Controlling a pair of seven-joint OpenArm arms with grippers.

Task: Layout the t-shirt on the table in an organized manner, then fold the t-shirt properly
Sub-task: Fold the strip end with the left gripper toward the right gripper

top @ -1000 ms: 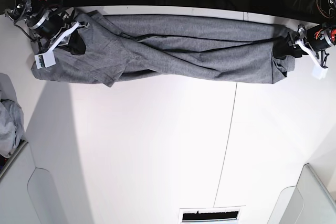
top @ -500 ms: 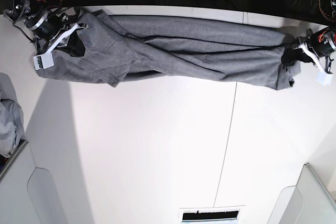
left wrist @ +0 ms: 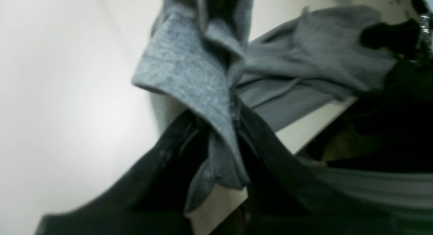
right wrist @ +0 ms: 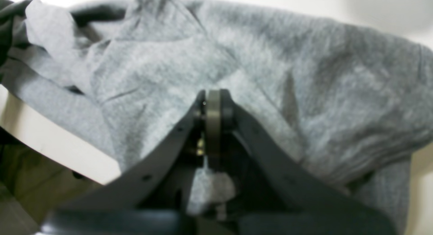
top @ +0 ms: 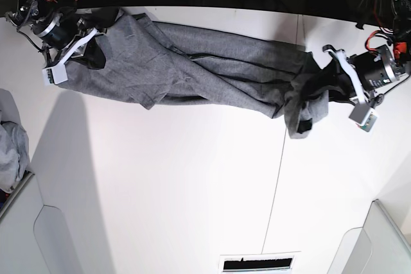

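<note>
The desk [top: 192, 190] is a wide white surface with a thin dark seam running across it. The shirt [top: 192, 62] lies along its far edge as a long twisted band, bunched and overlapped rather than flat. One end sits at the left of the base view, the other at the right, where the cloth doubles back on itself in a hanging clump just beside the seam.

A second, paler garment heap [top: 11, 152] rests at the left edge of the base view, well apart from the shirt.

Right gripper [right wrist: 213, 106]: fingers together, with the shirt lying loose beneath the closed tips. It hovers empty over the end of the shirt at the left of the base view.

Left gripper [left wrist: 233, 106]: fingers clamped on a thick fold of the shirt, which stands up between them and drapes to either side. It holds the opposite end.

Task status, as judged from these views:
- Only the right-hand end of the shirt is gripped.
- The layout step is not complete. The body is twisted, the sleeves and collar cannot be made out, and no panel lies smooth on the desk.
- No fold has been made.
- Remaining: untwist and spread the shirt flat, then fold it.
</note>
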